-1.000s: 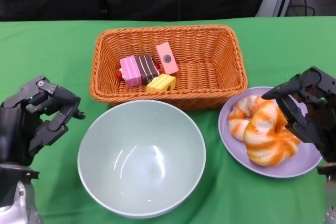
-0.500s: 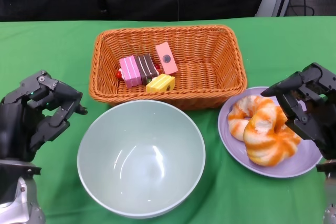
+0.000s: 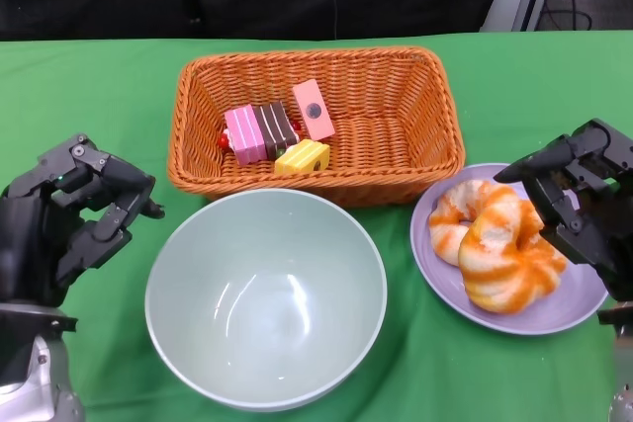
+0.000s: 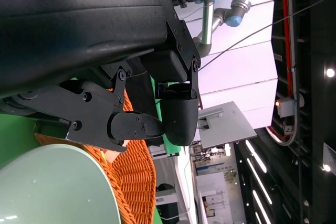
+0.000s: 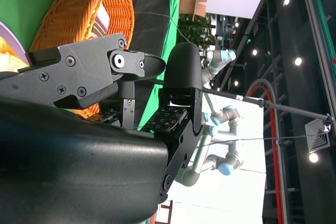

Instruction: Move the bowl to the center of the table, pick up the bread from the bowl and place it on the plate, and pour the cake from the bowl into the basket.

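The pale green bowl [image 3: 266,298] sits empty at the lower centre of the head view, on the green tabletop [image 3: 79,76]. Just above it in the frame stands the wicker basket [image 3: 415,135], its near rim just beside the bowl's far rim. Inside the basket, toward its left half, lie the cake pieces [image 3: 277,130]: pink, brown-striped and yellow blocks bunched together. At the right of the frame, the purple plate [image 3: 554,313] carries the orange-and-white bread [image 3: 499,244], which lies across most of it.

The left hand [image 3: 64,219] hovers at the lower left of the frame, beside the bowl and not touching it; its fingers are curled partway with gaps between them and it holds nothing. The right hand [image 3: 584,200] hangs at the right edge over the plate's far side, fingers apart and bent downward, empty, well above the bread.
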`<action>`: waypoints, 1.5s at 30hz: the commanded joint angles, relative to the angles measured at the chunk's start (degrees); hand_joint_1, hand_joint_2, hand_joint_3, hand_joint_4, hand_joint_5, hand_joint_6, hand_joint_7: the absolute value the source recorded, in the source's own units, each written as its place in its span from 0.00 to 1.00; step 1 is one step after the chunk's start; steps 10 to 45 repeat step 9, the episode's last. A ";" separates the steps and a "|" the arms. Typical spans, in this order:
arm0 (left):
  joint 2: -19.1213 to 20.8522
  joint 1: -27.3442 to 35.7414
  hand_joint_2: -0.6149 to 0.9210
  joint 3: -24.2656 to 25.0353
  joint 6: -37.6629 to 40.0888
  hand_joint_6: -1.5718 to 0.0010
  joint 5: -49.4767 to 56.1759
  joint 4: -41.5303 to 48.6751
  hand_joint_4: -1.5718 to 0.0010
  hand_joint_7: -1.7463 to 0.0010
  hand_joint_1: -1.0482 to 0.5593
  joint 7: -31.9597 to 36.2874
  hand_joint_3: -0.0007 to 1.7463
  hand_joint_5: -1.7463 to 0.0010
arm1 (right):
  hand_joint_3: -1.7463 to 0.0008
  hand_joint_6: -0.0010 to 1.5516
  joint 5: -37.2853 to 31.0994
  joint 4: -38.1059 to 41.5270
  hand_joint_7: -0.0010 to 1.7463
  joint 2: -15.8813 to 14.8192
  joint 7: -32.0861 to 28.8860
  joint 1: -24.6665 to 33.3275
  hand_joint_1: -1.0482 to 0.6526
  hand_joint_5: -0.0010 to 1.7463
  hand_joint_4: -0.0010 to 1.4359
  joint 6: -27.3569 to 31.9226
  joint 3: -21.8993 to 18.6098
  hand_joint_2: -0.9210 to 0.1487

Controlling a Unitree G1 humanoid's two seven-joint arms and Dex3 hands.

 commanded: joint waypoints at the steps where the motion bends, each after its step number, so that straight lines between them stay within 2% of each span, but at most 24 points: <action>1: 0.78 0.79 1.00 0.25 -0.09 0.46 0.13 -0.22 0.47 0.33 0.59 0.22 0.20 0.18 | 0.76 0.49 -1.55 -0.45 0.59 -0.29 -1.53 0.29 0.56 0.76 0.52 -0.90 -0.82 0.00; 45: 0.80 0.70 1.00 0.21 -1.06 0.46 1.07 0.41 0.47 0.32 0.60 0.61 0.20 0.18 | 0.77 0.48 -0.80 -0.21 0.59 -0.26 -0.68 0.36 0.55 0.75 0.52 -0.68 -0.95 0.00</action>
